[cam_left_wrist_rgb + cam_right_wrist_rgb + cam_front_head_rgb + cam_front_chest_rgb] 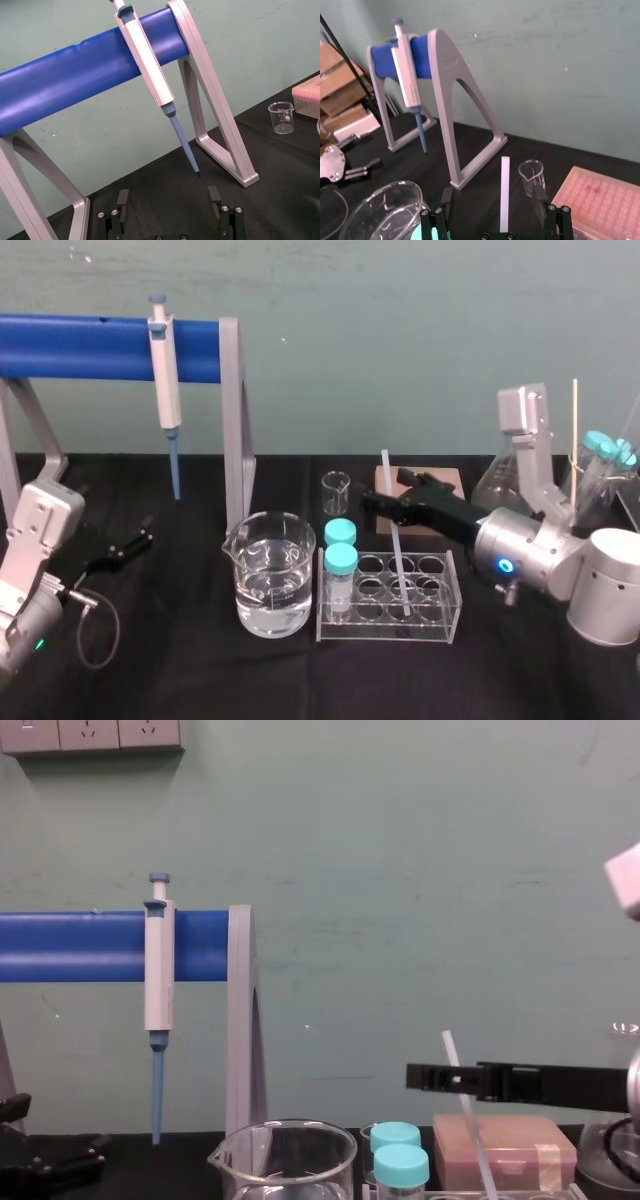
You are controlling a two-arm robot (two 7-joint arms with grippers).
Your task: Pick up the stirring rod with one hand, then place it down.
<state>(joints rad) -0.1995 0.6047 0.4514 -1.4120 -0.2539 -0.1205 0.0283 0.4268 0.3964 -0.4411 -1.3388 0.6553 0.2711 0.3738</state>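
The stirring rod [395, 540] is a thin white translucent stick standing tilted in the clear tube rack [436, 612], its top well above the rack. My right gripper [387, 492] reaches in from the right at the rod's upper part. In the right wrist view the rod [504, 192] rises between the two black fingers [538, 199] with a gap on each side, so this gripper [492, 200] is open. From the chest view the rod [466, 1108] crosses the black gripper [425, 1077]. My left gripper [120, 550] rests open at the table's left, with nothing between its fingers [121, 200].
A water-filled beaker [270, 575] stands left of the rack, which holds two teal-capped vials [340, 570]. Behind are a small empty beaker [336, 492] and a pink tip box [445, 480]. A white-and-blue pipette [165, 380] hangs on the blue stand [100, 348]. Flasks [500, 480] stand far right.
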